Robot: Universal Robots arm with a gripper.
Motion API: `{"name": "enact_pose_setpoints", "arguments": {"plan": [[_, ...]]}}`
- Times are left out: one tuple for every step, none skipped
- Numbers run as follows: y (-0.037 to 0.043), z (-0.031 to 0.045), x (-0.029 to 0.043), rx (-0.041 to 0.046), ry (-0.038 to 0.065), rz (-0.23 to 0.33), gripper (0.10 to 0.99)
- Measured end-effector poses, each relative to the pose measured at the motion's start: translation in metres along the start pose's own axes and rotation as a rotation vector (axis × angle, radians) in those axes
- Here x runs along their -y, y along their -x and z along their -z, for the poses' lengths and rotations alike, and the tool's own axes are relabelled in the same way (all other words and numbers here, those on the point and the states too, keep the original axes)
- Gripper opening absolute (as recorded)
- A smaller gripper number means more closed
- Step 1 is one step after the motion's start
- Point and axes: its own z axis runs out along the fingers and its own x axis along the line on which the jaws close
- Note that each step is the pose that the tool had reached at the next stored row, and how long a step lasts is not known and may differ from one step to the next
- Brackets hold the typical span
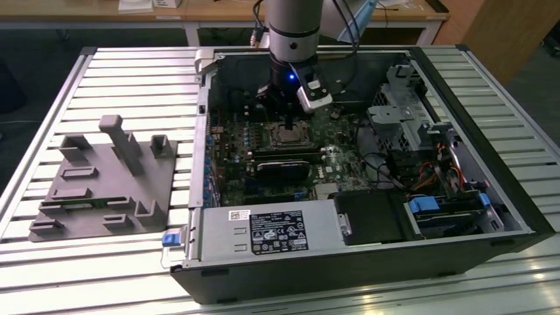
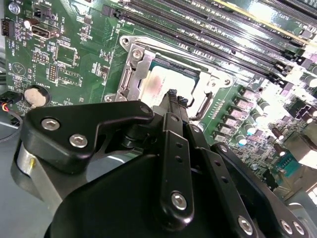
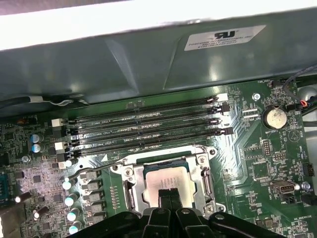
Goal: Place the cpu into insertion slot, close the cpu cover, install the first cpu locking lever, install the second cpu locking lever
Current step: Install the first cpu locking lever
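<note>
here, at the exterior view's left, a grey plastic rack [image 1: 105, 184] sits on the slatted table [image 1: 131, 72]. right of it lies the open computer case [image 1: 262, 275], with the gripper [image 1: 289, 122] low over the green board [image 1: 262, 190]. in the first wrist view its fingers [image 3: 165, 197] are pressed together, empty, tips at the chip [image 3: 171, 178]; whether they touch it i cannot tell. the chip rests in the socket [image 1: 273, 135], the cover [image 3: 132, 187] flat around it.

Grey moulded fixture [image 1: 105, 190] on slatted table [image 1: 131, 72], beside open computer case [image 1: 350, 272] with black memory slots [image 3: 148, 130]
</note>
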Motion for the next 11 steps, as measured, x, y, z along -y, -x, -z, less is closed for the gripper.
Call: {"name": "enact_pose_setpoints", "arguments": {"plan": [[0.0000, 0.0001, 0.0000, 0.0000, 0.000, 0.000, 0.106], [0.0000, 0.0002, 0.0000, 0.0000, 0.000, 0.000, 0.106], [0.0000, 0.0002, 0.0000, 0.0000, 0.000, 0.000, 0.106], [0.0000, 0.0005, 0.0000, -0.0001, 0.000, 0.000, 0.106], [0.0000, 0.0013, 0.0000, -0.0002, -0.001, 0.000, 0.106], [0.0001, 0.0024, -0.0001, -0.0001, 0.000, 0.000, 0.106], [0.0001, 0.0037, -0.0001, -0.0001, 0.000, 0.000, 0.106], [0.0002, 0.0053, -0.0002, 0.0000, 0.000, 0.000, 0.106], [0.0003, 0.0069, -0.0003, 0.0000, 0.000, 0.000, 0.106], [0.0003, 0.0084, -0.0003, 0.0000, 0.000, 0.000, 0.106], [0.0004, 0.0099, -0.0004, 0.0000, 0.000, 0.000, 0.106]]}}
